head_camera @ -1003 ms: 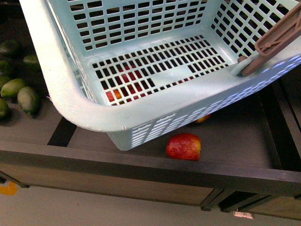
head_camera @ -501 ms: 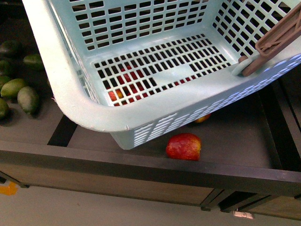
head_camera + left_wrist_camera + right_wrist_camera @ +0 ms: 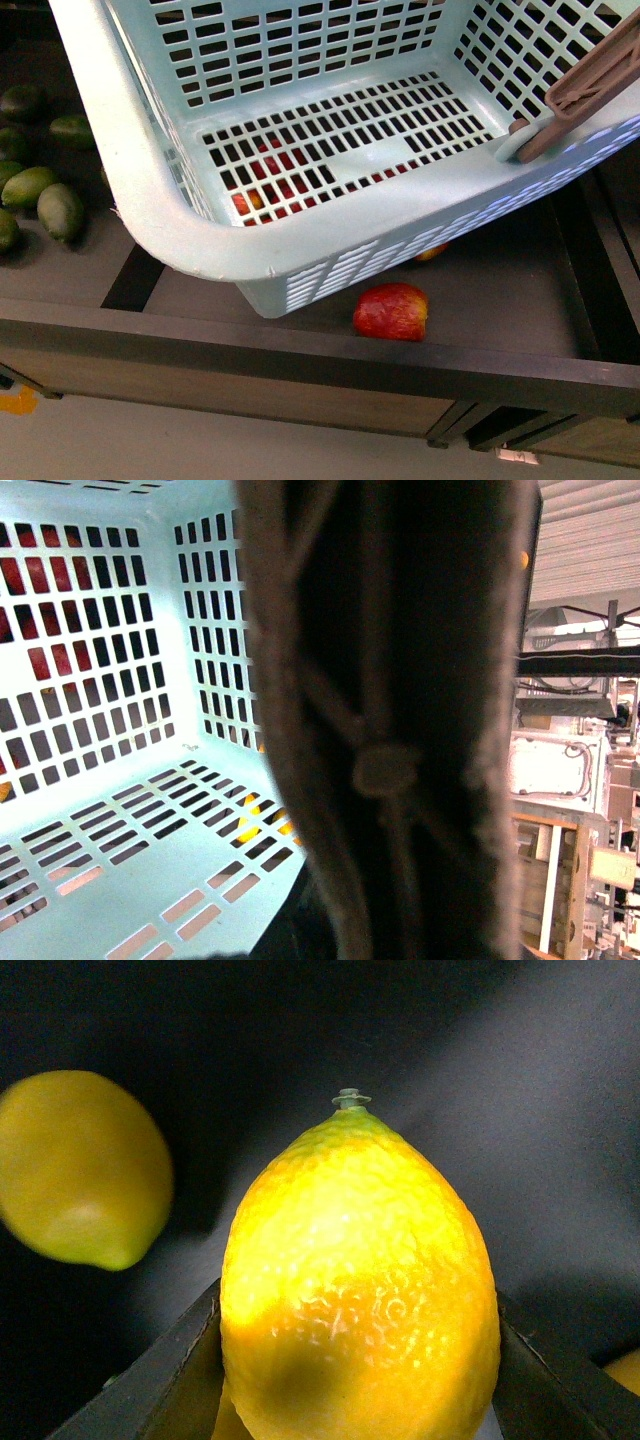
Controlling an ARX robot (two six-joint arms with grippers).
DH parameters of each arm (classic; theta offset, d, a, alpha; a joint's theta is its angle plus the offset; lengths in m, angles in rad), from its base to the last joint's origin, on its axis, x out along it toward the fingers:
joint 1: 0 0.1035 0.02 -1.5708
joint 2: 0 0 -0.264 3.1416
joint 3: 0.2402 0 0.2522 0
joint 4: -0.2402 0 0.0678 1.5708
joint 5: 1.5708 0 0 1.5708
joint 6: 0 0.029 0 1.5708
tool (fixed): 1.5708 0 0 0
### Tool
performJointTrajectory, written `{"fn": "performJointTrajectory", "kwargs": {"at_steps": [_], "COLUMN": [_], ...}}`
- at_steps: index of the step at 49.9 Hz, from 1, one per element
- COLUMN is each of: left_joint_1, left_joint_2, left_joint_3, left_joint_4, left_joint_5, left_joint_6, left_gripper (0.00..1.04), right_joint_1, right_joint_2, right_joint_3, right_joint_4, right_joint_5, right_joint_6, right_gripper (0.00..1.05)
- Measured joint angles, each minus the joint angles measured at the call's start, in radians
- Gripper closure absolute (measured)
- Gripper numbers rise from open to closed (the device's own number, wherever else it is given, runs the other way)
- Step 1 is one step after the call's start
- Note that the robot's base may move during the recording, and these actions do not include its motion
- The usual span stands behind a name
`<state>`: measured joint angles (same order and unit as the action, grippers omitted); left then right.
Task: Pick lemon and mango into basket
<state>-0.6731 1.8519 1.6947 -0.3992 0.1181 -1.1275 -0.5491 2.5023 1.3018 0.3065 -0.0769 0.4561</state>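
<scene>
- Grips a small oval yellow lemon (image 3: 360, 1260), pebbly-skinned with a green stem nub, between the fingers of the right claw (image 3: 355, 1310), jaws pressed against both flanks; by the look of it, a firm hold.
- Leaves a blurred yellow-green fruit (image 3: 80, 1170) on the dark surface beyond that claw, apart from it.
- Cannot tell the left claw's state: hidden behind the brownish-mauve swing handle (image 3: 390, 730) that fills its camera, and presumably carrying it.
- Has nudged the light aqua slotted plastic basket (image 3: 150, 200) slightly towards the right claw's side over the last second, then steadied it; still empty inside.
- Suggests the basket's mouth is being offered for the lemon's drop.
- Leaves the plump dark-red mango (image 3: 390, 311) on the dark shelf (image 3: 500, 290) beneath the basket, in neither claw, yet to be fetched.
</scene>
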Motion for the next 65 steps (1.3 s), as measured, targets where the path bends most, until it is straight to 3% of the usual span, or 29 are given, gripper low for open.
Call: {"fn": "performJointTrajectory", "kwargs": {"at_steps": [17,24,27,33,36,53,60,65], "left_joint_1": [0.0,0.0,0.0,0.0,0.0,0.0,0.0,0.0], "left_joint_2": [0.0,0.0,0.0,0.0,0.0,0.0,0.0,0.0], "left_joint_3": [0.0,0.0,0.0,0.0,0.0,0.0,0.0,0.0], "left_joint_4": [0.0,0.0,0.0,0.0,0.0,0.0,0.0,0.0], "left_joint_5": [-0.002,0.002,0.003,0.001,-0.005,-0.001,0.001,-0.002], "left_joint_6": [0.0,0.0,0.0,0.0,0.001,0.0,0.0,0.001], "left_gripper": [1.0,1.0,1.0,1.0,1.0,1.0,1.0,1.0], "right_joint_1": [-0.148,-0.128,-0.105,0.033,0.14,0.603,0.702,0.716], "right_joint_2": [-0.561,-0.872,-0.952,-1.165,-1.205,-1.002,-0.944,-0.925], "right_joint_3": [-0.431,-0.589,-0.607,-0.602,-0.568,-0.352,-0.323,-0.328], "right_joint_4": [0.11,0.061,0.045,0.015,0.014,0.009,-0.024,-0.029], "right_joint_5": [-0.299,-0.416,-0.422,-0.377,-0.298,0.005,0.068,0.075], "right_joint_6": [-0.143,-0.205,-0.206,-0.2,-0.201,-0.187,-0.198,-0.197], "right_gripper": [0.44,0.44,0.44,0.44,0.44,0.44,0.43,0.25]}}
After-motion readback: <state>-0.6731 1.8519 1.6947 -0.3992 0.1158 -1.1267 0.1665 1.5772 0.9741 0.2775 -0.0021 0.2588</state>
